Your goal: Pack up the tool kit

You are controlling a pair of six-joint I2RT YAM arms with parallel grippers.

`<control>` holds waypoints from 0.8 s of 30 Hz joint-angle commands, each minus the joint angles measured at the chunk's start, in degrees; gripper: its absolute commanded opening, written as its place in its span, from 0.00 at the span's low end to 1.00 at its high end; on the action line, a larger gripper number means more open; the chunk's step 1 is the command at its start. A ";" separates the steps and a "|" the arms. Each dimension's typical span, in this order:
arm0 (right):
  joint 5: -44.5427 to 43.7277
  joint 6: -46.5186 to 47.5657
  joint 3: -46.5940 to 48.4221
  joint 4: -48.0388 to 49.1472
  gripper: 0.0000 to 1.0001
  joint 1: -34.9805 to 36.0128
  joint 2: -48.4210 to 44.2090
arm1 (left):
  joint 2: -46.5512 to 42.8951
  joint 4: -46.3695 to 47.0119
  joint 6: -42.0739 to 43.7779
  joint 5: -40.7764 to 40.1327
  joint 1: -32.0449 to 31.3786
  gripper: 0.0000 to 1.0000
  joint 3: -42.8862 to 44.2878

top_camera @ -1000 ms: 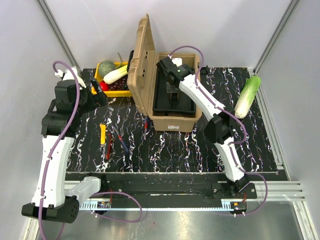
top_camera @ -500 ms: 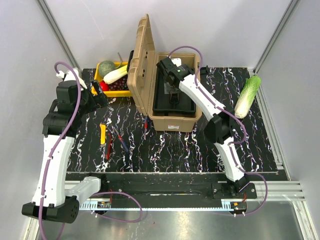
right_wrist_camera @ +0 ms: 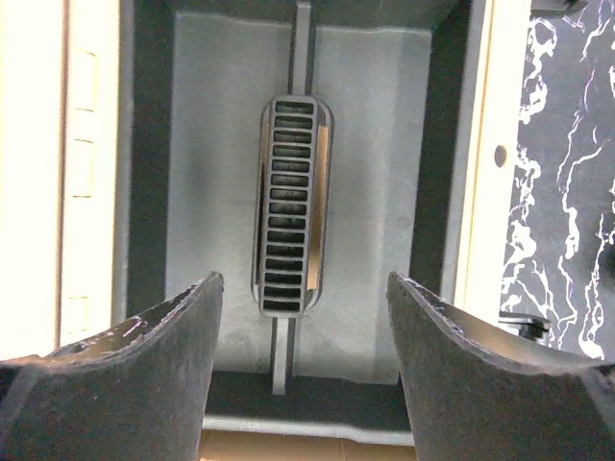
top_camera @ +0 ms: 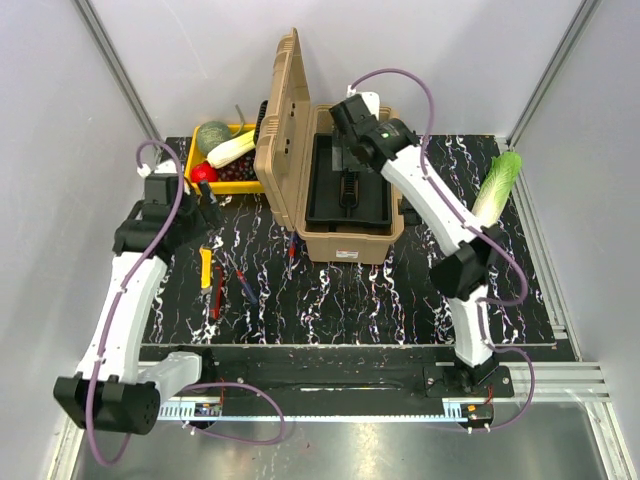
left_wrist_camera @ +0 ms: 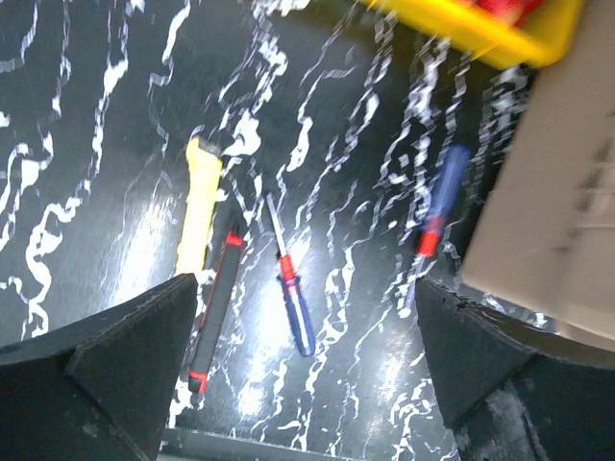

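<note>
The toolbox point(top_camera: 345, 243) stood at the rear centre of the tabletop point(top_camera: 400, 290). Its lid point(top_camera: 283, 120) was raised upright along the left side, and the black inner tray point(right_wrist_camera: 370, 144) was seated inside the box.

The right hand point(right_wrist_camera: 305, 283) hovered over the tray. It was released, with its fingers spread to either side of the tray's slotted centre handle point(right_wrist_camera: 291, 206) and nothing between them.

The left hand point(left_wrist_camera: 303, 288) hung above the tabletop to the left of the toolbox, released and empty. Four tools lay on the tabletop below it:

- a yellow-handled tool point(left_wrist_camera: 199, 206)
- a black-and-red tool point(left_wrist_camera: 213, 317) just beside the yellow-handled tool
- a blue-handled screwdriver point(left_wrist_camera: 296, 307) to their right
- a blue-and-red screwdriver point(left_wrist_camera: 440, 202) near the toolbox wall

A yellow crate point(left_wrist_camera: 471, 34) of produce stood left of the lid. A cabbage point(top_camera: 496, 192) lay near the right edge of the tabletop.
</note>
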State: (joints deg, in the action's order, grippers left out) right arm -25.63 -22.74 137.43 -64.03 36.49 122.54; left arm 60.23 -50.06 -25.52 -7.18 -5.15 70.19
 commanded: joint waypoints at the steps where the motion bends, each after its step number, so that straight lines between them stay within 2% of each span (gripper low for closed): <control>1: 1.63 1.73 -4.78 6.19 0.75 -0.01 -10.82 | 4.19 1.11 -3.83 -1.35 1.54 0.99 -6.02; 4: 1.90 1.82 -11.19 9.44 0.77 0.07 -15.91 | 6.91 0.76 -4.28 -0.03 2.24 0.97 -10.76; 8: 1.98 1.21 -21.29 15.06 0.79 -0.19 -22.68 | 10.34 1.46 -4.72 1.63 2.33 0.89 -17.27; 14: 4.27 -1.16 -31.24 18.24 0.79 -2.47 -28.14 | 15.35 4.71 -5.42 2.96 2.33 0.72 -21.32; 17: 4.97 -1.25 -32.75 18.41 0.79 -3.70 -29.63 | 18.25 6.47 -4.55 5.06 2.33 0.57 -21.42; 20: 5.50 -1.34 -33.71 18.68 0.79 -4.76 -30.78 | 20.19 7.35 -4.01 4.72 2.33 0.54 -21.68; 24: 6.73 -2.13 -34.85 18.77 0.79 -5.81 -32.01 | 22.30 8.05 -4.01 3.40 2.33 0.55 -22.20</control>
State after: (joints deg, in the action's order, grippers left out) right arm -20.43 -23.62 102.80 -48.10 31.57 95.26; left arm 79.35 -47.20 -29.34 -4.93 -2.83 48.97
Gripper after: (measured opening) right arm 0.791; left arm 0.539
